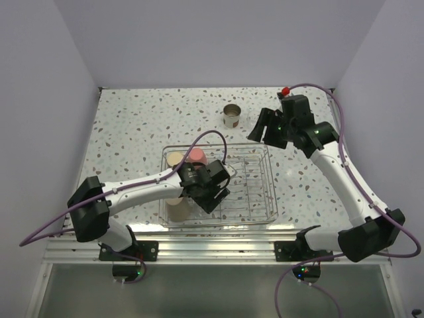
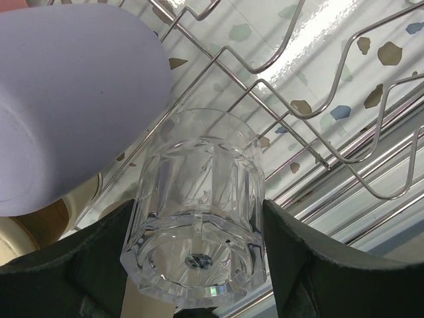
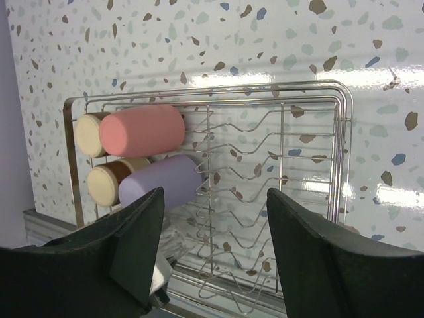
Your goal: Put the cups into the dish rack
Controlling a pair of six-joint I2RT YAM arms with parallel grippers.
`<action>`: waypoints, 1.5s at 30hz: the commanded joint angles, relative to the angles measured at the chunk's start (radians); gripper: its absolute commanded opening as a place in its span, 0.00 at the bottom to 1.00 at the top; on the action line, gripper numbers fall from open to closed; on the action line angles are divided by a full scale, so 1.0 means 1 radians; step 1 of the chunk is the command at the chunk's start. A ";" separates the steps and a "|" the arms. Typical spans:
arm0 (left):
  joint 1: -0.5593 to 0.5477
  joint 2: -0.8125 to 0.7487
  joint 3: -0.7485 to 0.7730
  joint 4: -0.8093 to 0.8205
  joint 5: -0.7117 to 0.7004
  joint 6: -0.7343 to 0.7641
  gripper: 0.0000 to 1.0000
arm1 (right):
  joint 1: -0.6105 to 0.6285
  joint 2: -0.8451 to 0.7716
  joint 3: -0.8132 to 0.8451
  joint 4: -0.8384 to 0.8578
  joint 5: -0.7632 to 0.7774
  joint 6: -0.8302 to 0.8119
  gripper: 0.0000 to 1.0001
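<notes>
Speckled table (image 1: 132, 126) with wire dish rack (image 1: 265, 199) at near edge; inside, clear cup (image 2: 199, 199) clasped near its base by left gripper (image 1: 215, 192), beside lavender cup (image 2: 66, 99); probably rigid, slippery, breakable; best gripped across faceted walls; right gripper (image 3: 212, 225) spread, empty, above the table.

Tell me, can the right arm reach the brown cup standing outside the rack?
Probably yes. The brown cup stands upright on the table, the right gripper hangs open close beside it, and only a clear cup stands between them.

Wire dish rack (image 3: 343, 172) on speckled tabletop (image 3: 199, 40). Contents, standing upside down at left end: pink cup (image 3: 142, 130), lavender cup (image 3: 159, 182), two brown cups (image 3: 89, 134) (image 3: 106, 185).
</notes>
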 commanded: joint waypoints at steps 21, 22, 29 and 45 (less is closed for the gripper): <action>-0.018 -0.028 0.228 -0.044 -0.076 0.000 0.95 | -0.009 0.108 0.139 0.040 -0.024 -0.048 0.66; -0.018 -0.031 0.242 -0.058 -0.080 0.006 0.95 | -0.009 0.120 0.168 0.050 -0.028 -0.045 0.66; -0.003 -0.040 0.413 -0.150 -0.149 -0.008 0.97 | -0.007 0.304 0.321 0.099 -0.021 -0.032 0.68; 0.238 -0.160 0.490 -0.118 -0.089 -0.003 0.99 | -0.022 0.994 1.065 -0.060 0.108 -0.085 0.68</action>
